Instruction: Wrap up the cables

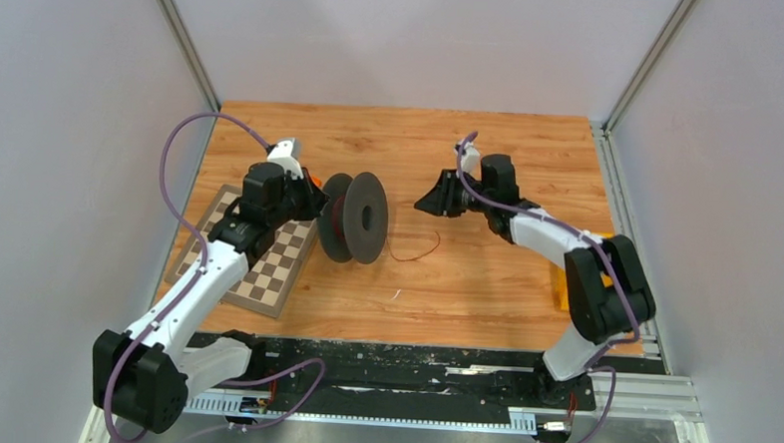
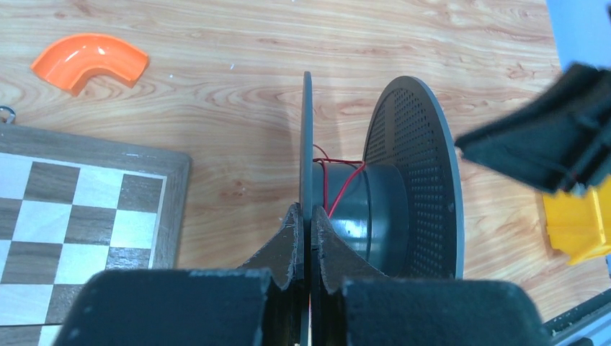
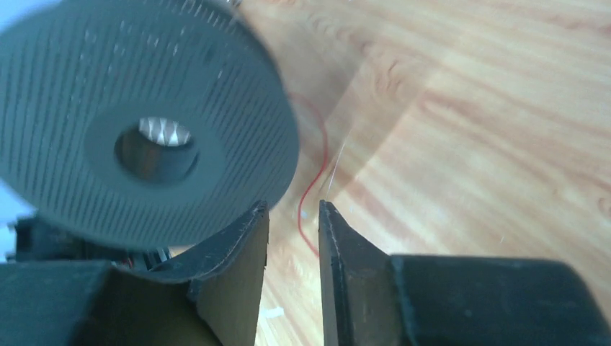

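A black spool [image 1: 355, 218] is held up off the table, left of the middle, with thin red wire wound on its hub [image 2: 339, 189]. A loose tail of the wire [image 1: 414, 254] curls on the wood to its right. My left gripper [image 2: 308, 215] is shut on the spool's left flange [image 2: 306, 137]. My right gripper [image 1: 431, 198] hovers right of the spool, its jaws a little apart and empty. In the right wrist view the wire tail [image 3: 311, 202] lies on the table under the gap between the fingers, and the spool's perforated flange [image 3: 144, 115] fills the upper left.
A wooden chessboard [image 1: 252, 260] lies under my left arm. An orange curved piece [image 2: 90, 61] lies behind it. A yellow block [image 2: 580, 220] sits at the right near my right arm's base. White walls enclose the table.
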Action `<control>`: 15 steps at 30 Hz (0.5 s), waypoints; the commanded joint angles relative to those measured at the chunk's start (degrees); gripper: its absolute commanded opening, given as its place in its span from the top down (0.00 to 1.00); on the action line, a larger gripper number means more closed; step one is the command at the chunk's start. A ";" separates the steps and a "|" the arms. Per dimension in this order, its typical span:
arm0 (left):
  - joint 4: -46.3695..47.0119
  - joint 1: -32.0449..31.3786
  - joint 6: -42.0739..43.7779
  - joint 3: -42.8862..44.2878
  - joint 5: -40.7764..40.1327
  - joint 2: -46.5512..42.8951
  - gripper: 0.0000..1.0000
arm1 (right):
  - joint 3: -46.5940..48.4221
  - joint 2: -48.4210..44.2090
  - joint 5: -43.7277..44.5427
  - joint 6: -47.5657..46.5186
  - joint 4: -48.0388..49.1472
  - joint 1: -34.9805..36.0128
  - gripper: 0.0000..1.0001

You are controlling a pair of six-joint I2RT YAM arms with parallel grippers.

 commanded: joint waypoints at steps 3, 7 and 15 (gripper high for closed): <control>1.29 1.01 -4.91 3.65 -0.92 1.97 1.00 | -19.10 -15.24 2.21 -17.62 21.73 7.16 0.65; 2.18 1.60 -7.73 2.35 -2.25 2.59 1.00 | -23.02 -17.24 17.99 -6.25 19.14 10.86 0.65; 2.77 2.39 -10.63 1.18 -2.72 2.05 1.00 | -18.35 -12.35 40.93 20.06 3.26 11.00 0.60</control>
